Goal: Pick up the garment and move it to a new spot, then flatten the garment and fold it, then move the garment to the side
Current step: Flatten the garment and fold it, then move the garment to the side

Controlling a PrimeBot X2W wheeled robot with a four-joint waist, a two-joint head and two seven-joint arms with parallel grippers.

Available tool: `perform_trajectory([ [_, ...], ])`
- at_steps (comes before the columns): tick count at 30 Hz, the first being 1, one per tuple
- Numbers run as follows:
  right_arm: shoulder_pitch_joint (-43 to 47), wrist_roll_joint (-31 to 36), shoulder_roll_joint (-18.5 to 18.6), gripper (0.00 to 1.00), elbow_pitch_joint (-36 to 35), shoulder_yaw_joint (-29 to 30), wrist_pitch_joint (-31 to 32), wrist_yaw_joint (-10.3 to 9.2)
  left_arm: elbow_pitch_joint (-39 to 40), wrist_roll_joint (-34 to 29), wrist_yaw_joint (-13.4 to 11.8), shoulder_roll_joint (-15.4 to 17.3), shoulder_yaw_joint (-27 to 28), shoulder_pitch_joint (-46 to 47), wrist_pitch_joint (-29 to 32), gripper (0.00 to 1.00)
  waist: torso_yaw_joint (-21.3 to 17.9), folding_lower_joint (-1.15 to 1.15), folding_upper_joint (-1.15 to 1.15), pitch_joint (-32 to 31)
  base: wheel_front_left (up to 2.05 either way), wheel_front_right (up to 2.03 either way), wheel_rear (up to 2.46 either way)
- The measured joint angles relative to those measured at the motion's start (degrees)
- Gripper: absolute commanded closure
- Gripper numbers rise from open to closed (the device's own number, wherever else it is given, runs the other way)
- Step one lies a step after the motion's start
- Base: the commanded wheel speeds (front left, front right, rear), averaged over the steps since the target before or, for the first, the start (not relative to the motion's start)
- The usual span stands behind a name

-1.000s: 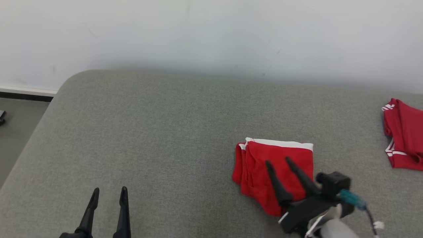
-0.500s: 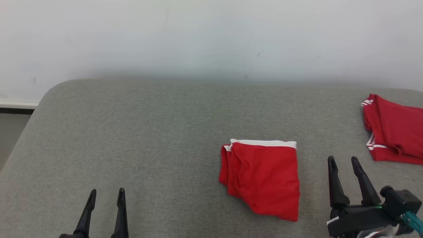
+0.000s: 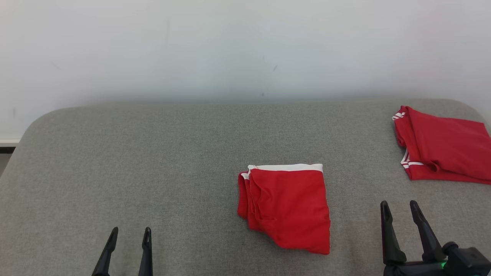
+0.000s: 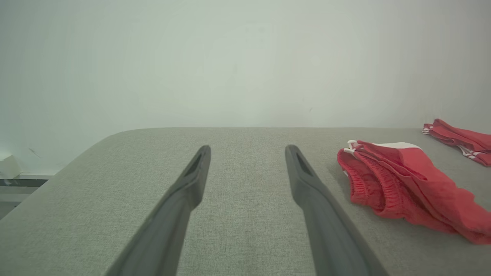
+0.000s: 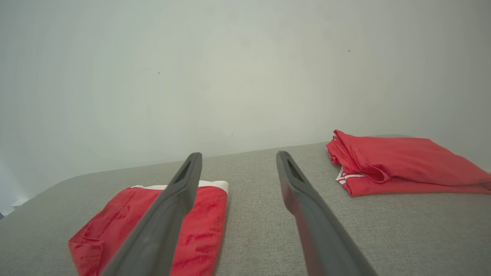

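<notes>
The garment (image 3: 285,207) is a folded pair of red shorts with a white waistband along its far edge, lying flat on the grey cushioned surface (image 3: 153,161) a little right of centre. It also appears at the right of the left wrist view, garment (image 4: 399,184), and at the lower left of the right wrist view, garment (image 5: 199,222). My left gripper (image 3: 129,233) is open at the lower left, well clear of the cloth. My right gripper (image 3: 399,205) stands open at the lower right, to the right of the garment and apart from it. Nothing is between either pair of fingers.
A second folded red garment with white stripes (image 3: 441,145) lies at the far right of the surface, also seen as the striped garment (image 5: 399,165). A pale wall (image 3: 245,46) runs behind the surface, whose rounded left corner (image 3: 34,119) drops to the floor.
My right gripper has drawn back off the folded garment and moved right and down to the lower right corner. The head camera has turned right, shifting the whole scene left. The left gripper has moved only a little.
</notes>
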State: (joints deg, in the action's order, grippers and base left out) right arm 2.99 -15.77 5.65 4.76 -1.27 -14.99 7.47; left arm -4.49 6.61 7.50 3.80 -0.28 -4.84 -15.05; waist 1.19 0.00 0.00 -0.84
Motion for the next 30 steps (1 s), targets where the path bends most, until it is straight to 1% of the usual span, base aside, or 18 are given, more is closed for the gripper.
perform_trajectory([
  [9,4.21,0.77,-1.57,0.00,-1.33,0.19,0.00,0.00,0.68,-0.37,-0.01,0.24,0.32,-2.53,0.00,0.00,0.76,0.00,0.00,-1.04,0.00,0.00,0.00],
  [21,4.93,1.25,-1.98,0.00,-0.86,-0.01,0.00,0.00,0.16,-0.38,-0.01,0.02,-0.02,-3.37,0.00,0.00,1.46,0.00,0.00,-1.47,0.00,0.00,0.00],
  [26,3.64,1.09,-1.48,0.00,0.86,-2.41,0.00,0.00,0.04,-0.19,-0.01,-0.05,0.25,-3.36,0.00,0.00,1.39,0.00,0.00,-0.97,0.00,0.00,0.00],
  [30,-0.10,0.62,-0.27,0.00,4.80,-3.79,0.03,0.00,-0.19,-0.10,-0.01,-0.26,-0.35,-3.23,0.00,0.00,1.53,0.00,0.00,-0.16,0.00,0.00,0.00],
])
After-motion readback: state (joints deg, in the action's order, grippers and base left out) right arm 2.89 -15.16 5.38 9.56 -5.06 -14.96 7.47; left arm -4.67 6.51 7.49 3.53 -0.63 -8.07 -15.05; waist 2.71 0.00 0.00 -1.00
